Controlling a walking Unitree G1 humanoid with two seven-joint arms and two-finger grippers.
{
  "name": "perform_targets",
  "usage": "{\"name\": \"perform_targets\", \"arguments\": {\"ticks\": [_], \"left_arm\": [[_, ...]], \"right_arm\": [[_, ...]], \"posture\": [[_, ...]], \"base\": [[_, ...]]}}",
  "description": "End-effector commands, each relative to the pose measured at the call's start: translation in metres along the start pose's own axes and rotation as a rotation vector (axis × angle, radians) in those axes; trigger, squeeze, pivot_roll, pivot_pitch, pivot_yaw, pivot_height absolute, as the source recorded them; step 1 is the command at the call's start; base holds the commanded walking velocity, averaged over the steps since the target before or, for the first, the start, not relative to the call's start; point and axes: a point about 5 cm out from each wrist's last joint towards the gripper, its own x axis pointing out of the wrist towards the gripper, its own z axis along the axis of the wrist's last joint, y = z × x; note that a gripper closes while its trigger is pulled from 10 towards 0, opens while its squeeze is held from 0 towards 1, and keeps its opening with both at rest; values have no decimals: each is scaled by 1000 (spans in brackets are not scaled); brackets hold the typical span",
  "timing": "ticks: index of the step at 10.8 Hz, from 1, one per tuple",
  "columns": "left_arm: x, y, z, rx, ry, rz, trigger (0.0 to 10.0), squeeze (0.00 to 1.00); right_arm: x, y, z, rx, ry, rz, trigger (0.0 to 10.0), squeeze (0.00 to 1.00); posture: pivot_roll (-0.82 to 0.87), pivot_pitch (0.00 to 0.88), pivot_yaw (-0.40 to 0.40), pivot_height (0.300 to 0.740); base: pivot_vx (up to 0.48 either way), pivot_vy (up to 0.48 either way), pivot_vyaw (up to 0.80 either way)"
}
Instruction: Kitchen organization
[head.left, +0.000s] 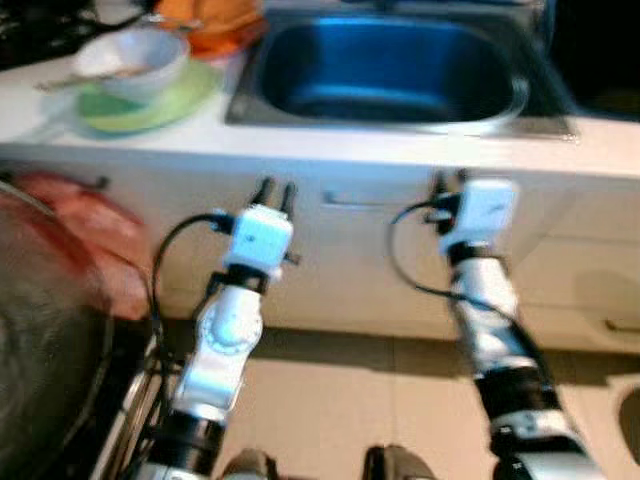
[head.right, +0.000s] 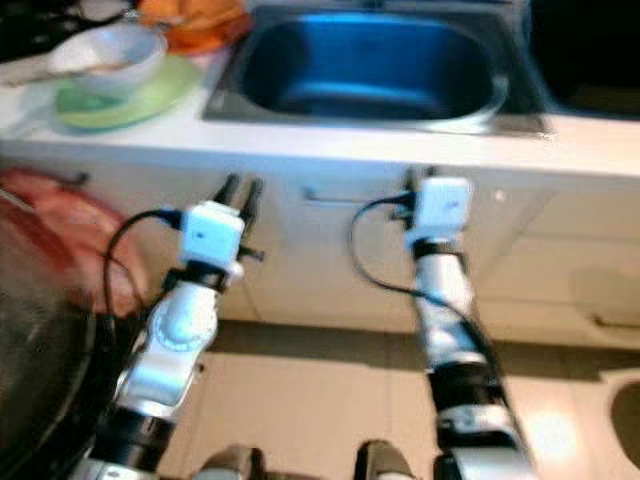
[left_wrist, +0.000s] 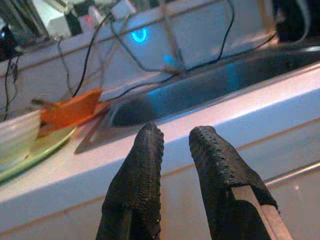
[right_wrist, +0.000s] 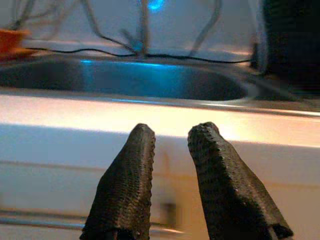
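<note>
Left gripper (head.left: 276, 188): narrowly parted, empty, below worktop edge.
Right gripper (head.left: 448, 181): same, empty.
White worktop (head.left: 330, 142): beside steel sink (head.left: 385, 65).
White ceramic bowl (head.left: 133, 62): on green plate (head.left: 150, 103), far left; probably fragile, slippery; grip its rim.

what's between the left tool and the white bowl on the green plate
In the left eye view, the white counter edge and a bare strip of countertop lie between the left tool and the white bowl on the green plate.
</note>
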Motion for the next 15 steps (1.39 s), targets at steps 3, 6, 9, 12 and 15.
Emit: {"name": "perform_targets", "arguments": {"ticks": [3,6,9,12,15], "left_arm": [[-4,8,-3,8,7,29,10000,0],[-3,8,-3,5,10,27,10000,0],[-4,9,-4,-6,19,27,10000,0],[-4,9,-5,-9,24,28,10000,0],[-3,10,-5,-9,27,37,10000,0]], "right_arm": [[-1,10,1,7,-8,28,10000,0],[-1,10,1,13,-6,23,10000,0],[-1,10,0,26,0,20,10000,0],[-2,11,0,26,1,26,10000,0],[-2,11,-1,25,5,26,10000,0]], "posture": [[16,163,17,740],[14,163,19,740],[15,164,18,740],[13,154,20,740],[13,152,20,740]], "base": [[0,0,800],[0,0,800],[0,0,0],[200,0,0],[434,0,0]]}}
